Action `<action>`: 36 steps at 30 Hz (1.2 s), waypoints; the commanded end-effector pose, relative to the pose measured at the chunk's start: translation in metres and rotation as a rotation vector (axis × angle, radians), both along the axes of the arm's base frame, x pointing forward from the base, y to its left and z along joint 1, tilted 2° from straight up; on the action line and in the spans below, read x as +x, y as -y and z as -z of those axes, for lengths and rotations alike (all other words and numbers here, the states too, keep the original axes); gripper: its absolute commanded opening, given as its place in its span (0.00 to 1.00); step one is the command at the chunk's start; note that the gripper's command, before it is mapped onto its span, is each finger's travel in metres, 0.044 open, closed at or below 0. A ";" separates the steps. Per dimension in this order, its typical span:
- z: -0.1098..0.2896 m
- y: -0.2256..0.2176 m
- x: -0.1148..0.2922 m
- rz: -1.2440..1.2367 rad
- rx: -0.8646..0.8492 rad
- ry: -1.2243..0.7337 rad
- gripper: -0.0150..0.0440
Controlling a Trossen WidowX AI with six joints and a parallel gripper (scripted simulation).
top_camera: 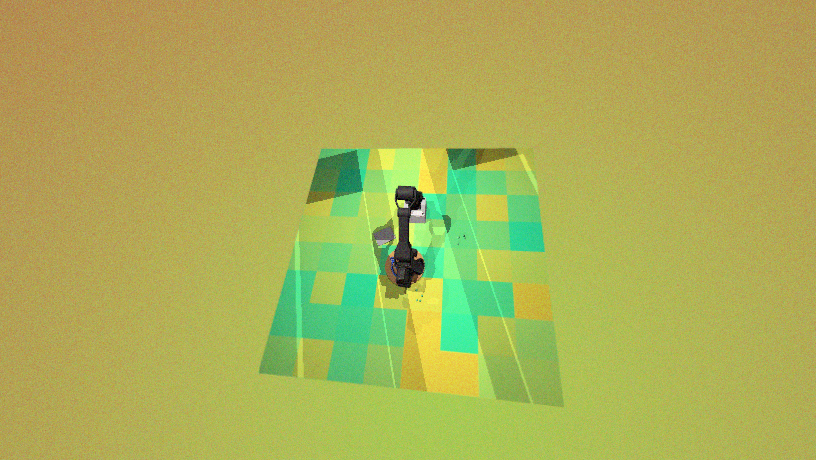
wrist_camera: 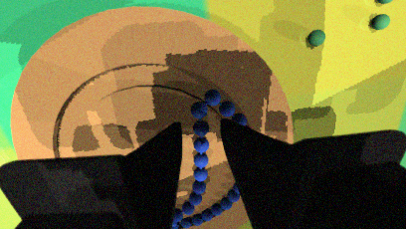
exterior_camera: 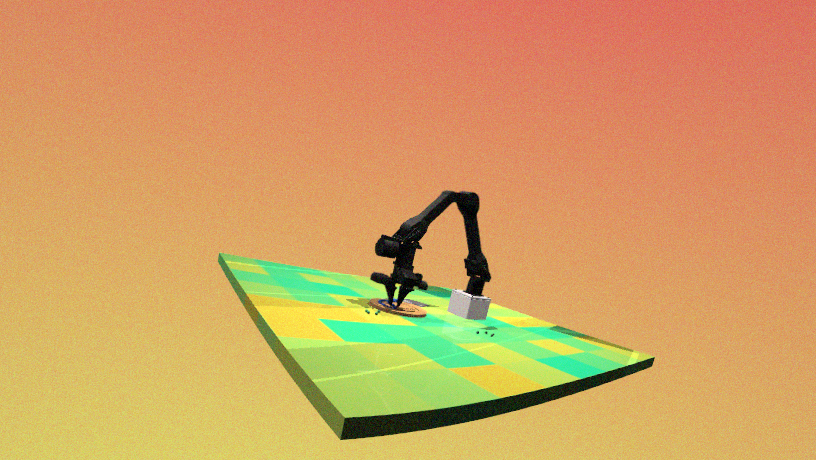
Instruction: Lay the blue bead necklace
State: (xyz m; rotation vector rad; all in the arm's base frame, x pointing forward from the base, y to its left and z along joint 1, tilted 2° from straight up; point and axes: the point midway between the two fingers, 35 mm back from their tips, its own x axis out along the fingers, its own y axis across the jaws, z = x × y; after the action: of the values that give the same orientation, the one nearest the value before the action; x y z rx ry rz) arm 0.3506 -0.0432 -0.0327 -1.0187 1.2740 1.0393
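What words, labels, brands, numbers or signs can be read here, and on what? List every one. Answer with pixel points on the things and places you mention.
None can be read.
Round board [top_camera: 390,274] [exterior_camera: 413,310] [wrist_camera: 100,45]: only thin dark curved lines, no lettering.
White box [top_camera: 418,217] [exterior_camera: 468,305]: small dark marks near its top edge, too small to tell.
Robot arm [top_camera: 403,231] [exterior_camera: 428,216]: no text can be made out.

Blk arm [top_camera: 404,231] reaches over rnd board [top_camera: 390,276], hiding most of it. Wht box [top_camera: 418,213] nr arm's far end; gry flat pc [top_camera: 383,234] to one side.
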 end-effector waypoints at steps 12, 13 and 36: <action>0.000 0.000 0.000 0.000 0.000 0.000 0.25; 0.000 0.000 0.000 0.000 0.000 0.000 0.25; 0.000 0.000 0.000 0.000 0.000 0.000 0.25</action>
State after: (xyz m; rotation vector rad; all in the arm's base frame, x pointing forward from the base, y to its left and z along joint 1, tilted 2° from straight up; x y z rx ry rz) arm 0.3504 -0.0432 -0.0331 -1.0184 1.2745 1.0398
